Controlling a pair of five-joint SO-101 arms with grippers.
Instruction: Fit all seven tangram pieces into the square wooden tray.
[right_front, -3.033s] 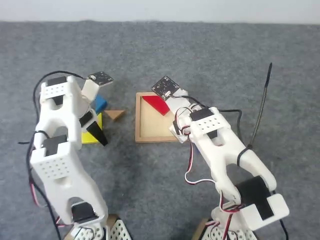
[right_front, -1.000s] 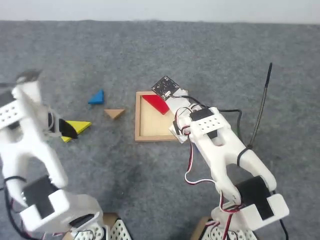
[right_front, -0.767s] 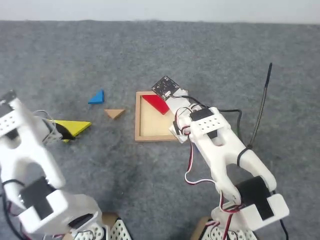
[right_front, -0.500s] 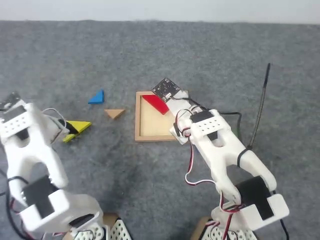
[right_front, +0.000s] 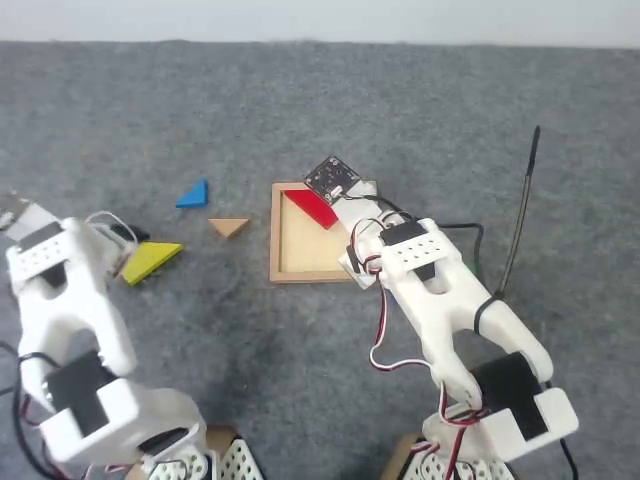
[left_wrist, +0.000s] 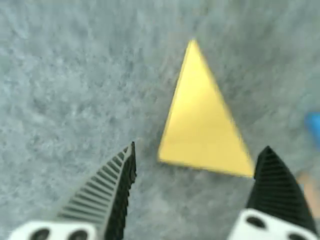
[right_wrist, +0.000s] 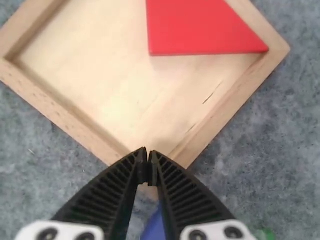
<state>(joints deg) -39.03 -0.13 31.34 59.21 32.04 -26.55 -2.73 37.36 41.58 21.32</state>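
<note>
Left wrist view: the left gripper (left_wrist: 199, 147), spread wide, hovers over the yellow triangle (left_wrist: 202, 125) on grey carpet (right_front: 400, 100), well apart from the wooden tray (right_front: 274, 235). The right gripper (right_wrist: 148, 152), pressed together, sits at the tray's corner. Grasping seems the step in hand: next, lower, pinch, carry.

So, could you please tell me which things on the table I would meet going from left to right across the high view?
In order: yellow triangle → blue triangle → tan triangle → tray.
</note>
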